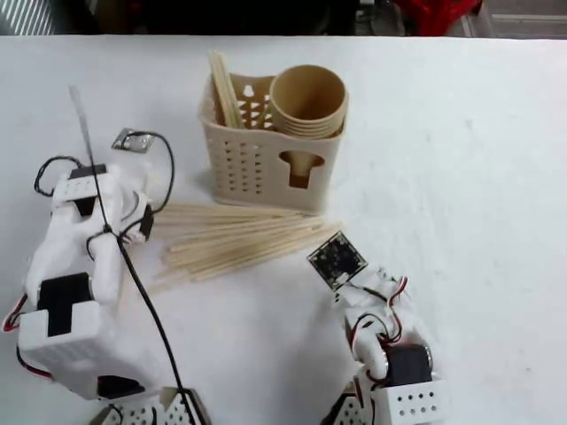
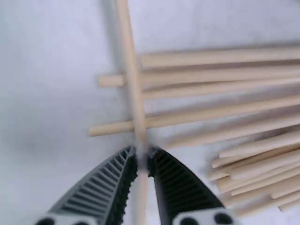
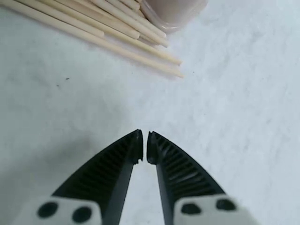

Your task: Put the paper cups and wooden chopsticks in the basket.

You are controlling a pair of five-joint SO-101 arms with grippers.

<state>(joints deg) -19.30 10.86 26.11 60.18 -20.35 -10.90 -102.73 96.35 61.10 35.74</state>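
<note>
The basket (image 1: 266,168) is cream plastic with punched holes, its walls smooth and faintly shiny. The paper cups (image 1: 307,102) stacked inside it are tan paper, matt all over. The wooden chopsticks (image 1: 239,241) in front of the basket are pale bare wood, smooth and dull. The table (image 1: 478,177) under the basket is white, matt and finely grainy. The left gripper (image 2: 142,152) and right gripper (image 3: 144,147) have ribbed plastic inner faces, dull grey to black; the left one's press on a single chopstick (image 2: 132,79).
</note>
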